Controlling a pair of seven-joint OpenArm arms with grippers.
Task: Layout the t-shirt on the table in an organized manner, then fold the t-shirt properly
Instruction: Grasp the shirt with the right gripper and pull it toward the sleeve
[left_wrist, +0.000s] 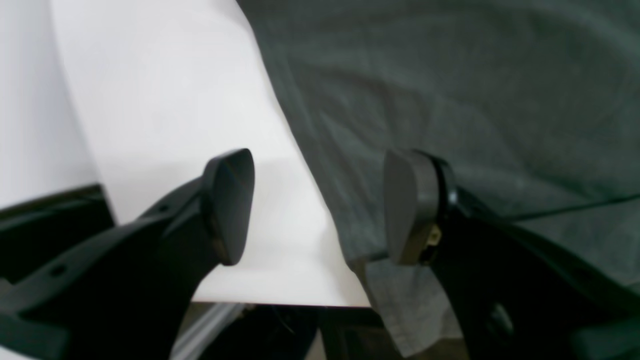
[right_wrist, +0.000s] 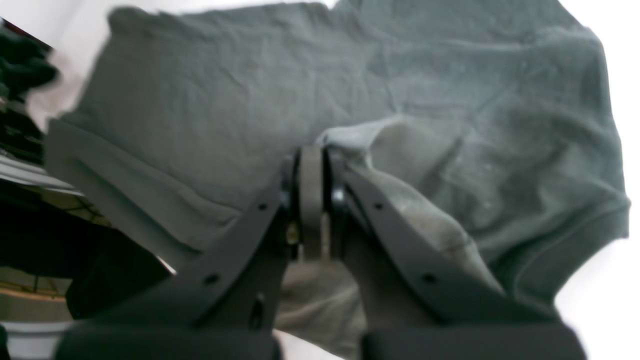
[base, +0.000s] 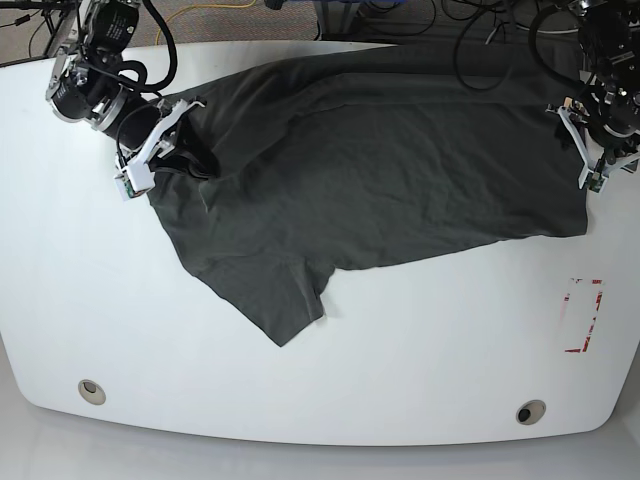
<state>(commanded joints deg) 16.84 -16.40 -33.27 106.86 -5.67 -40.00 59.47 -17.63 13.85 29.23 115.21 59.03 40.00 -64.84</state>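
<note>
Right end effector (right_wrist: 312, 200) is pinching a fold of my t-shirt (base: 370, 170) at 10 o'clock on the tabletop (base: 300, 390). Left end effector (left_wrist: 317, 207) is spread wide over the shirt's edge at 2 o'clock, holding nothing.

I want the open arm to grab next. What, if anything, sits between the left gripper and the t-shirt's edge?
Nothing visible does. The left gripper is open, one finger over the bare table, the other over the t-shirt, whose edge lies between them.
</note>
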